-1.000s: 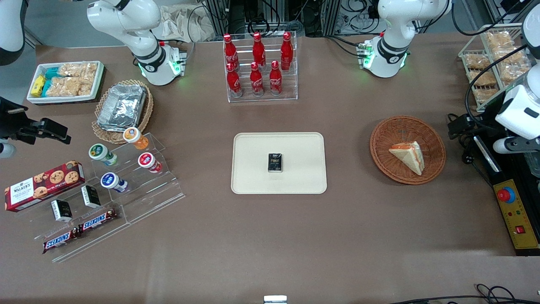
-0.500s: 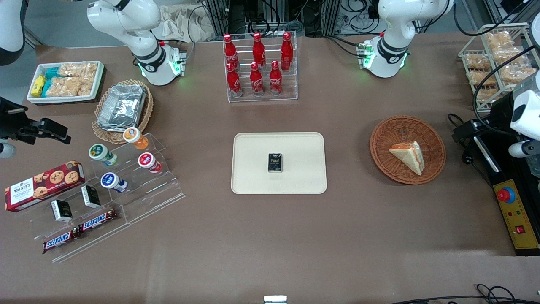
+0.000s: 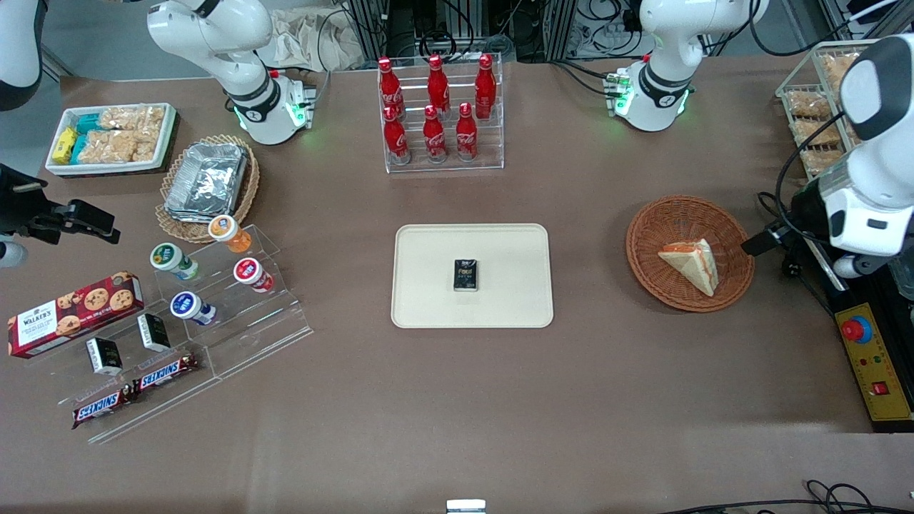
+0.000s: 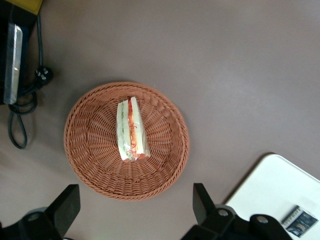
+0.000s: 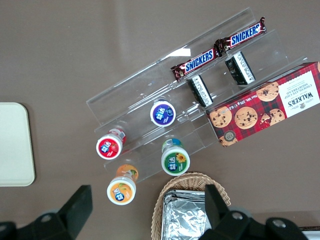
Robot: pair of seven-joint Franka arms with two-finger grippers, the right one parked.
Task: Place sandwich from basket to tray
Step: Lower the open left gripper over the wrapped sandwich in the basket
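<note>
The sandwich (image 3: 691, 263), a pale bread wedge with orange-red filling along its edge, lies in the round reddish-brown basket (image 3: 643, 235) toward the working arm's end of the table. My gripper (image 3: 765, 241) hangs above the table just outside the basket's rim, on the side away from the tray. In the left wrist view the gripper (image 4: 136, 190) is open, its black fingers (image 4: 200, 200) spread wide with nothing between them, and the sandwich (image 4: 131, 130) rests on edge in the basket (image 4: 90, 165). The cream tray (image 3: 435, 300) (image 4: 270, 185) sits mid-table with a small black packet (image 3: 465, 275) on it.
A black and yellow control box (image 3: 867, 357) with cables (image 3: 785, 265) lies beside the basket at the table's end. A wire rack of snack bags (image 3: 814, 107) stands farther from the camera. A rack of red bottles (image 3: 437, 114) stands farther back than the tray.
The working arm has moved mostly down, bringing its gripper closer to the table. The sandwich, basket and tray have not moved.
</note>
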